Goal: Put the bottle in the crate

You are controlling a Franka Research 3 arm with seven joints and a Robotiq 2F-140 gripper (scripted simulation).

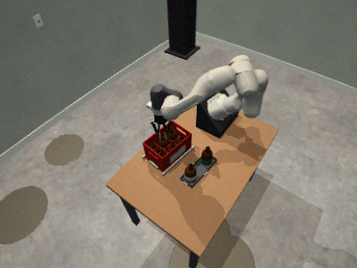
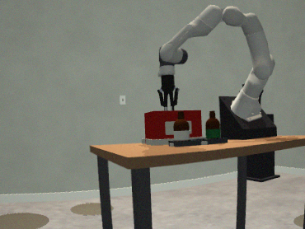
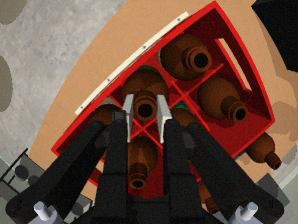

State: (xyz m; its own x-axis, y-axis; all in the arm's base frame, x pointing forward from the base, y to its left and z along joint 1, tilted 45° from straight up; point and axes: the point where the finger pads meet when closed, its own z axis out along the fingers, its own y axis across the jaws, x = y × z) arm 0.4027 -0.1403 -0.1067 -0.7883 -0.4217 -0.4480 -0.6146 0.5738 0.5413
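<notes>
The gripper (image 3: 145,117) is open and empty, just above the red crate (image 3: 256,99) over its near slot. Picking up and placing a bottle remain, I judge; two bottles stand on the tray (image 1: 185,179) beside the crate.
</notes>
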